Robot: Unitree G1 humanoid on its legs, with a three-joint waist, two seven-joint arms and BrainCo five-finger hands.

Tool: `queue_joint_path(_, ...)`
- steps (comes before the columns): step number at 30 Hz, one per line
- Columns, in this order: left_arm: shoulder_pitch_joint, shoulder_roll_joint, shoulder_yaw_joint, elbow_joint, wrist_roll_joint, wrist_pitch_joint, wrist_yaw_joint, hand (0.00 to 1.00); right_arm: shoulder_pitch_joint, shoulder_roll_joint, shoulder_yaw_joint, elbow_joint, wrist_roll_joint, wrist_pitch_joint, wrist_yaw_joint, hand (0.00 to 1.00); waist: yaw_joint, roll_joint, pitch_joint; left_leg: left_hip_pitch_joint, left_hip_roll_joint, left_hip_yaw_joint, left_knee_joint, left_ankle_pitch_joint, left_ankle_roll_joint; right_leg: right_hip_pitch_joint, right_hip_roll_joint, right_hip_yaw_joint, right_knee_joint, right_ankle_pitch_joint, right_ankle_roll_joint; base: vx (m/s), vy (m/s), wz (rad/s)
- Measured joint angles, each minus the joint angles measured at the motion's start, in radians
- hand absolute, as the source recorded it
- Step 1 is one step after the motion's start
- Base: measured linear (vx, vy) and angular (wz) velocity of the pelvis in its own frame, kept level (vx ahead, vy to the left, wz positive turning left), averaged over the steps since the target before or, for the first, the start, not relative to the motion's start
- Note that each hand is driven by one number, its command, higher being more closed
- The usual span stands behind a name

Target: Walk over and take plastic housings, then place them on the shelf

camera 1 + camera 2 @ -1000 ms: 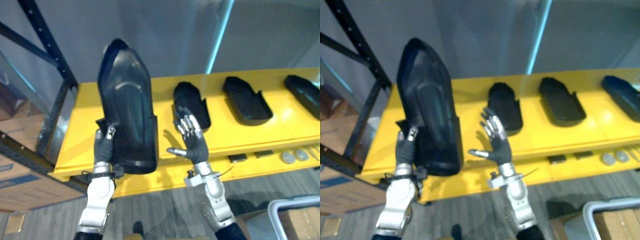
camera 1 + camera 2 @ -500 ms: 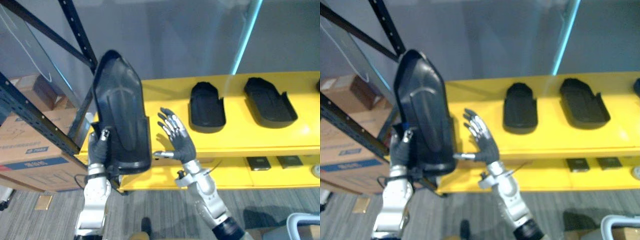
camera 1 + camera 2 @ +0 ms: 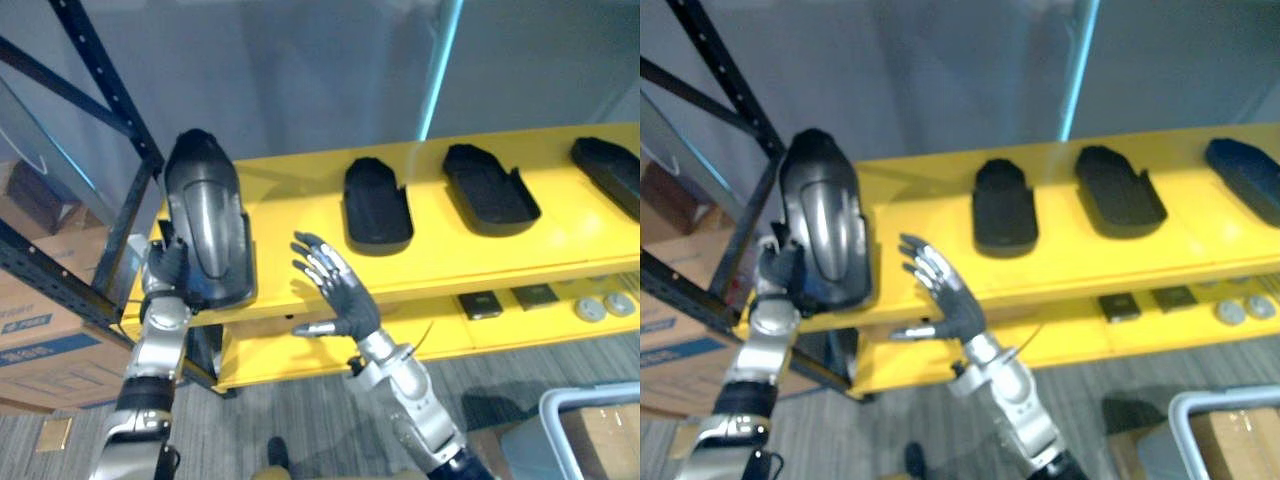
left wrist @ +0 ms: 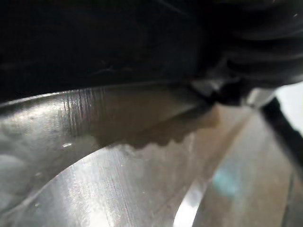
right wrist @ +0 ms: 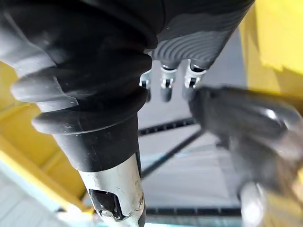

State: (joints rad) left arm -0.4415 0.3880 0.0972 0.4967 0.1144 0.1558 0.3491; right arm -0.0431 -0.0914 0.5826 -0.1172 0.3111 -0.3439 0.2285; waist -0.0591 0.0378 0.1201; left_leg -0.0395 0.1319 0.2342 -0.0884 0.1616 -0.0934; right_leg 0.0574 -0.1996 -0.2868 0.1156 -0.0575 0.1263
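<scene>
At ten o'clock we see a dark rack (image 3: 108, 108), with boxes (image 3: 40, 315) at eight. Our left hand (image 3: 163, 272) grips the held housing (image 3: 205, 235) upright over the yellow shelf (image 3: 300, 215) at its left end. The right hand (image 3: 340, 295) is raised open near the centre. Three spare housings (image 3: 376, 202) lie from twelve to three. The held housing sits lower and farther out than before.

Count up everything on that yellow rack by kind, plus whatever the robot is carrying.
Black housings on the top shelf: 3
Black housing in the left hand: 1
Dark squares on the lower shelf: 2
Silver discs, same shelf: 2
Total: 8
</scene>
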Motion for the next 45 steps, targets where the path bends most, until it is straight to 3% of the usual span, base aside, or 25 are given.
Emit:
queue_joint_path(4,-0.073,0.008,-0.003,0.086,-0.031,-0.002,-0.009,1.0,0.011,-0.029,0.041,-0.034,0.042,0.046,0.064,0.0,-0.008,0.009,0.005,-0.006,0.017,0.026,0.0,0.003,-0.003,-0.028,0.013,0.039,0.008,-0.007,0.006,-0.07,-0.018,-0.18)
queue_joint_path(7,-0.122,0.023,-0.01,0.157,-0.037,0.0,-0.012,1.0,0.039,-0.063,0.04,-0.087,0.069,0.056,0.102,0.0,-0.014,0.01,0.006,-0.014,0.021,0.03,0.0,0.005,-0.005,-0.045,0.014,0.045,0.02,-0.008,0.007,-0.04,-0.012,-0.08)
queue_joint_path(14,-0.238,0.092,-0.035,0.298,-0.039,0.066,-0.031,1.0,0.045,-0.111,0.052,-0.128,0.107,0.087,0.164,0.0,-0.026,0.009,0.05,-0.016,0.022,0.05,0.0,0.008,-0.005,-0.08,0.011,0.071,0.061,-0.013,0.003,-0.01,0.002,-0.06)
queue_joint_path(19,-0.328,0.157,-0.035,0.393,-0.071,0.074,-0.033,1.0,0.039,-0.133,0.057,-0.189,0.107,0.087,0.172,0.0,-0.038,0.003,0.099,-0.032,0.021,0.07,0.005,0.014,-0.002,-0.127,0.008,0.099,0.092,-0.011,0.008,-0.01,0.007,-0.11)
queue_joint_path(32,-0.491,0.194,-0.083,0.466,-0.074,0.101,-0.056,1.0,0.037,-0.158,0.043,-0.221,0.109,0.09,0.185,0.0,-0.067,0.008,0.191,-0.05,0.022,0.083,0.006,0.02,-0.004,-0.185,0.006,0.126,0.155,-0.037,0.003,0.0,-0.004,-0.03)
queue_joint_path(45,-0.526,0.214,-0.082,0.507,-0.103,0.117,-0.061,1.0,0.033,-0.175,0.02,-0.231,0.147,0.113,0.19,0.0,-0.087,0.014,0.232,-0.035,0.022,0.109,0.006,0.019,-0.004,-0.199,0.005,0.157,0.174,-0.047,0.006,0.0,-0.007,-0.05)
